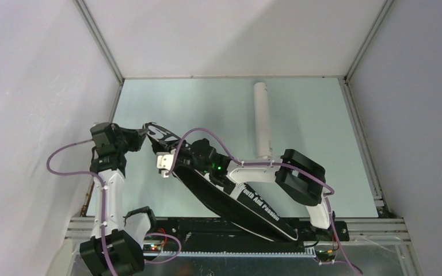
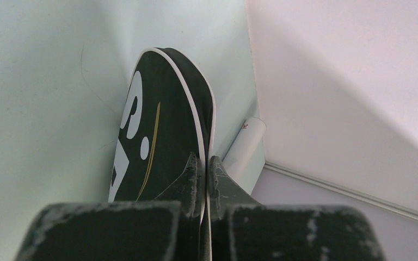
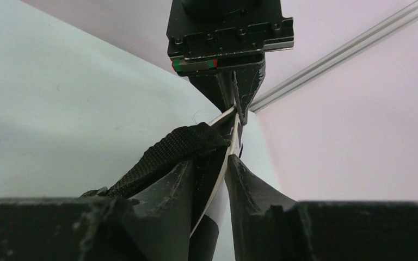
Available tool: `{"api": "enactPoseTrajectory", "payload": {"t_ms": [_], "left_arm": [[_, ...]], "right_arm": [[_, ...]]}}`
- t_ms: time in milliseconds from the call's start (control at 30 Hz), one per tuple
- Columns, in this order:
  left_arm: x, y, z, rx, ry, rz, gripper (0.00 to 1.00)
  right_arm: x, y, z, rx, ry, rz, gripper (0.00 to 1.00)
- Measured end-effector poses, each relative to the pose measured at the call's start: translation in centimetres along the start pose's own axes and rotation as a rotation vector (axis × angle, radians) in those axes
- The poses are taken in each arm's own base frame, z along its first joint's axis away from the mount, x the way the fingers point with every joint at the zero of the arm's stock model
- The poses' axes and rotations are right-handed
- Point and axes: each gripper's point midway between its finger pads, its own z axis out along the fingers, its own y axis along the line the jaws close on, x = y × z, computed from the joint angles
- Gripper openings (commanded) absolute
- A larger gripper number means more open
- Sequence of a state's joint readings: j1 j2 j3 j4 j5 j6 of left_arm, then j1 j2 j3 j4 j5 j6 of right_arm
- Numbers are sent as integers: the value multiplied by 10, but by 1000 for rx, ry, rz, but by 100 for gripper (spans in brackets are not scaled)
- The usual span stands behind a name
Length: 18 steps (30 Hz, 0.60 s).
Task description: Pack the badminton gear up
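The black racket-shaped bag (image 1: pixel 230 201) lies diagonally, its head end lifted at the left. My left gripper (image 1: pixel 143 137) is shut on the white-piped rim of the head end, shown close in the left wrist view (image 2: pixel 204 166) with the bag's lettered face (image 2: pixel 160 125). My right gripper (image 1: pixel 171 161) is closing on the same rim a little further along (image 3: pixel 213 171), beside a black webbing strap (image 3: pixel 166 155). The left gripper also shows ahead in the right wrist view (image 3: pixel 234 103). The white cardboard tube (image 1: pixel 262 118) lies beyond the bag. Rackets and shuttlecocks are not in view.
The pale green table (image 1: pixel 311 115) is walled by white panels with metal frame rails (image 1: pixel 101 43). The tube (image 2: pixel 245 147) lies close to the back wall corner in the left wrist view. Purple cables (image 1: pixel 63 158) loop off both arms.
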State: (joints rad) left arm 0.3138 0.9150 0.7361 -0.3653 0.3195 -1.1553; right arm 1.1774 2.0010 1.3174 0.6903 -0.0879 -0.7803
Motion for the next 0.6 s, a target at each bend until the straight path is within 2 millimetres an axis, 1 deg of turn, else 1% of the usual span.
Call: {"api": "enactPoseTrajectory", "payload": {"t_ms": [33, 67, 100, 133, 167, 200, 267, 600], "left_arm": [[0, 1, -1, -1, -2, -3, 0], [0, 2, -2, -2, -4, -7, 0], [0, 2, -2, -1, -5, -9, 0], [0, 2, -2, -1, -6, -11, 0], [-1, 3, -2, -2, -8, -13, 0], [-1, 4, -2, -3, -11, -19, 0], [-2, 6, -1, -3, -16, -30, 0], [-3, 6, 0, 2, -21, -36, 0]], "right_arm": [[-1, 0, 0, -3, -4, -3, 25], [-1, 0, 1, -3, -9, -7, 20], [-1, 1, 1, -4, -13, -8, 16], [-2, 0, 1, -1, -16, -10, 9], [-2, -1, 2, 1, -18, -11, 6], [-3, -2, 3, 5, -20, -14, 0], [-5, -4, 5, 11, -27, -15, 0], [-4, -1, 6, 9, -26, -3, 0]]}}
